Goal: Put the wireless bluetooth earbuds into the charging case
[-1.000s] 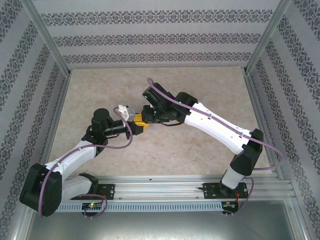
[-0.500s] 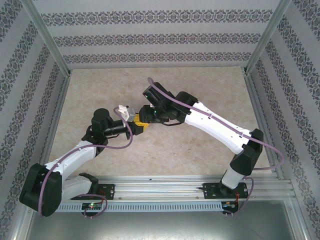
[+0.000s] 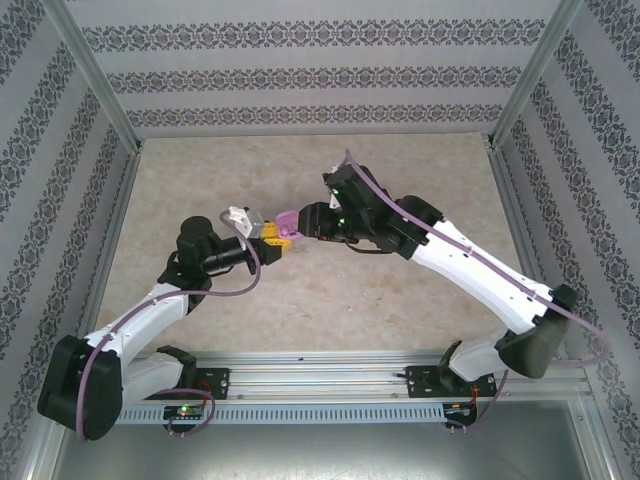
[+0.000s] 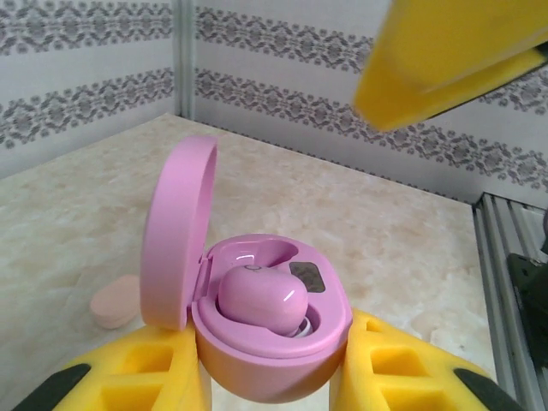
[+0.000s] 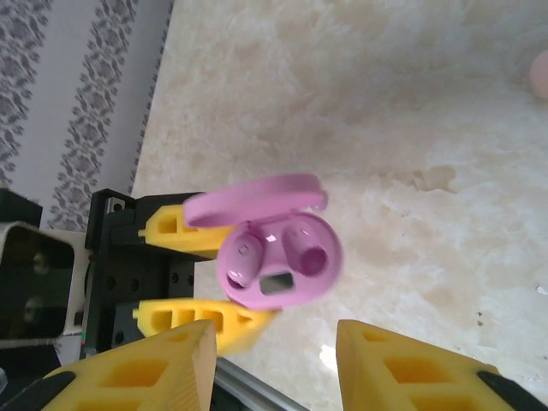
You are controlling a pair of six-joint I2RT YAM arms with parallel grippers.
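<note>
Above the marbled table (image 3: 300, 300), the left gripper (image 4: 270, 370) clamped the base of the open pink-purple charging case (image 5: 278, 261). The right gripper (image 5: 272, 338) hung just beside it, fingers spread and holding nothing. One matching earbud (image 4: 261, 298) sat in a well.

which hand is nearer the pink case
Left. The left hand is clamped on the open pink case; the right hand is open, a short way off, facing it.
</note>
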